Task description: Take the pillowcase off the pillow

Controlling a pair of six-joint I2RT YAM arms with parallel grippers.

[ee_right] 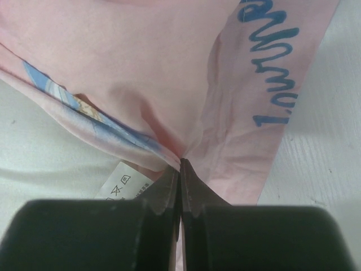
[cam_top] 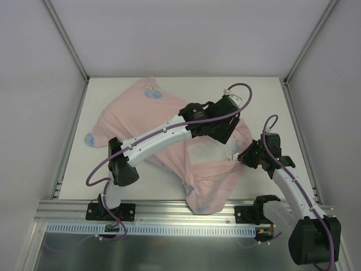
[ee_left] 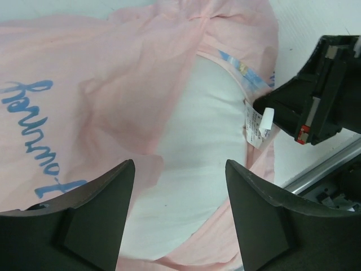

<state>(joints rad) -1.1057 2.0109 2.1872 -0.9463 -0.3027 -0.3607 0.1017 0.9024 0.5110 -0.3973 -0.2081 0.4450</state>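
The pillowcase (cam_top: 135, 113) lies crumpled across the table, pale pink side out with blue marks. Its opening faces front right, where the white pillow (cam_top: 211, 151) shows. My left gripper (cam_top: 227, 141) hovers over this opening. In the left wrist view it (ee_left: 179, 166) is open and empty above the bare pillow (ee_left: 203, 130), with pink fabric (ee_left: 84, 84) to its left. My right gripper (cam_top: 243, 155) is shut on the pillowcase's edge; the right wrist view shows its jaws (ee_right: 180, 161) pinching bunched pink fabric (ee_right: 169, 68) beside the pillow (ee_right: 34, 147) and a white care label (ee_right: 121, 183).
A flap of the pillowcase hangs over the front aluminium rail (cam_top: 141, 210). Grey enclosure walls and frame posts bound the white table (cam_top: 259, 96) on three sides. The two grippers are close together; the right one shows in the left wrist view (ee_left: 265, 107).
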